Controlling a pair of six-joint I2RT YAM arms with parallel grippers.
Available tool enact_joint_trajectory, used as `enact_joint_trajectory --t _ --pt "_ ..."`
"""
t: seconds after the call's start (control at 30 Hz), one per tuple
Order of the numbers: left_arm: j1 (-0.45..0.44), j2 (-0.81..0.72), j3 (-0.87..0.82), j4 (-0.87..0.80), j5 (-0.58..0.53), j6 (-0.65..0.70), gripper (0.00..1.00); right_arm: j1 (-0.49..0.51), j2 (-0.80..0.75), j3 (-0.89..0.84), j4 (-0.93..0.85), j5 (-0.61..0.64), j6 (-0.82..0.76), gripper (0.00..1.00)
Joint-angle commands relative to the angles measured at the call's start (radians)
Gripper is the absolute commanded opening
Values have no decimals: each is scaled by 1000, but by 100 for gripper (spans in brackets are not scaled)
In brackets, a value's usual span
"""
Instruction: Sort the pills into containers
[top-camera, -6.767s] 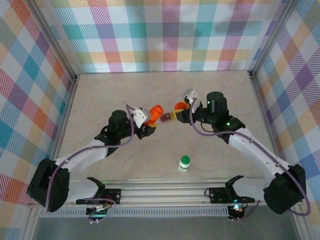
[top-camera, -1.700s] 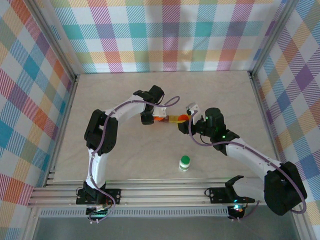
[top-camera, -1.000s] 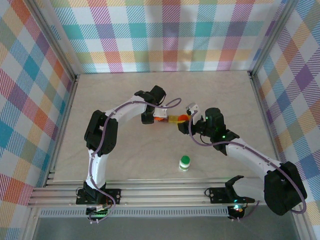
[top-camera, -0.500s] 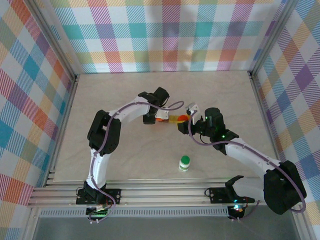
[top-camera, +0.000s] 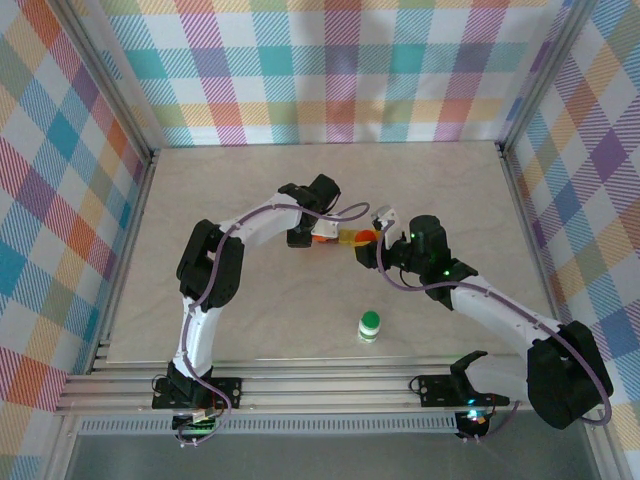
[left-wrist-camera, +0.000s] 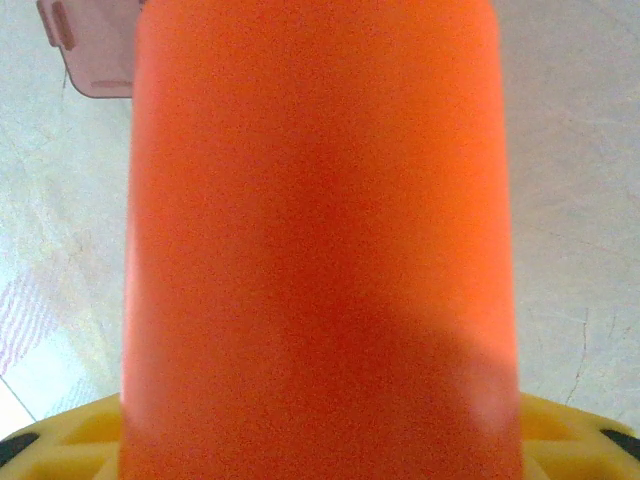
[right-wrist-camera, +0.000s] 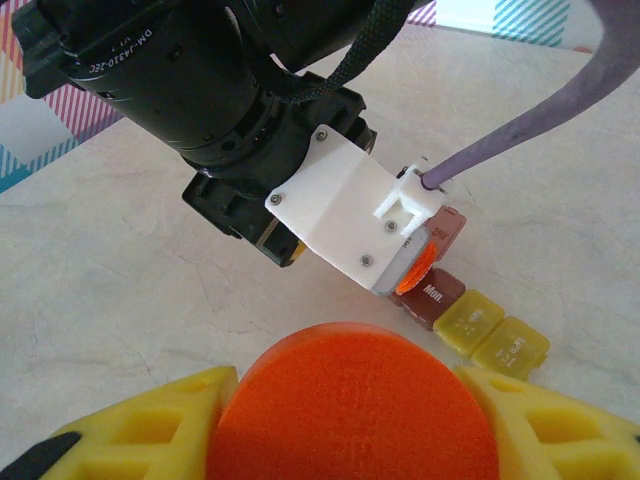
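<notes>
The left gripper (left-wrist-camera: 320, 450) stayed clamped on the bottle (left-wrist-camera: 318, 200), nudged slightly right over the organizer (right-wrist-camera: 480, 325); the right gripper (right-wrist-camera: 350, 430) kept its grip on the cap (right-wrist-camera: 350, 385), lowered.

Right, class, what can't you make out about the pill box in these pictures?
- Left wrist view: the orange bottle in the left claw hides nearly all of the pill box.
- Top view: box too small to read.
- Right wrist view: the left claw covers its far end.

Pill organizer (top-camera: 347, 238) mid-desk (top-camera: 250, 300), left hand (top-camera: 318, 235) with bottle (left-wrist-camera: 320, 250) over its left end, right hand (top-camera: 368, 240) with lid (right-wrist-camera: 350, 410) at its right, second bottle (top-camera: 369, 325) nearer, apart.
</notes>
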Motion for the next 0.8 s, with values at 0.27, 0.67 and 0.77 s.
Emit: enact_joint_trajectory --t 0.27,0.67,0.77 --pt "6 -90 -4 1 25 -3 0 -3 5 32 8 -28 11 34" --pt "10 -74 -12 2 23 6 0 -3 9 32 10 -32 14 34" --pt "8 -45 -14 0 18 7 0 -2 11 33 9 -34 14 34"
